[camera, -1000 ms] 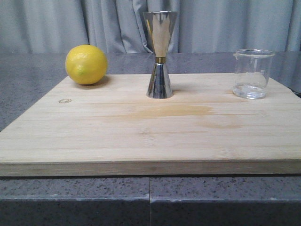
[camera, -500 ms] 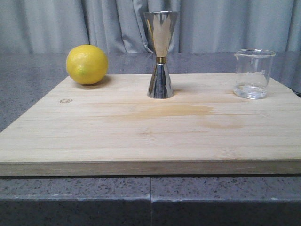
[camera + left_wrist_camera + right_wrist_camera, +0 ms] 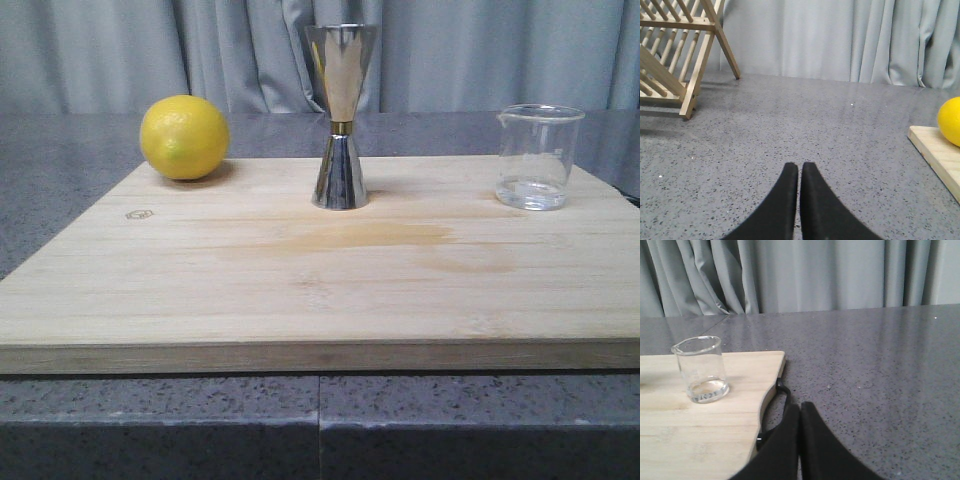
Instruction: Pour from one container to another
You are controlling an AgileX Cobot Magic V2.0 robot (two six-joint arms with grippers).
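beaker (image 3: 539, 157): clear glass, upright on the right far part of the board, spout toward the jigger; only a thin clear layer shows at its thick base, whether liquid or just glass i cannot tell
jigger (image 3: 340, 117): tall steel hourglass with a gold band at the waist, upright at the middle of the board's far edge, well apart from the beaker; its inside is hidden from view
lemon (image 3: 184, 137): yellow, at the board's far left corner
board (image 3: 320, 290): pale wood, lying flat on the counter (image 3: 160, 420), a darker stain in front of the jigger
room: grey speckled counter, grey curtain (image 3: 480, 55) behind; a wooden rack (image 3: 675, 55) stands off to my left
my left fingers (image 3: 799, 172): pressed together, holding nothing, low over bare counter, left of the board
my right fingers (image 3: 800, 412): together, empty, just off the board's right edge by its black loop (image 3: 775, 407), beaker near
change: beaker, jigger and lemon sit where they did a second ago; nothing has been lifted
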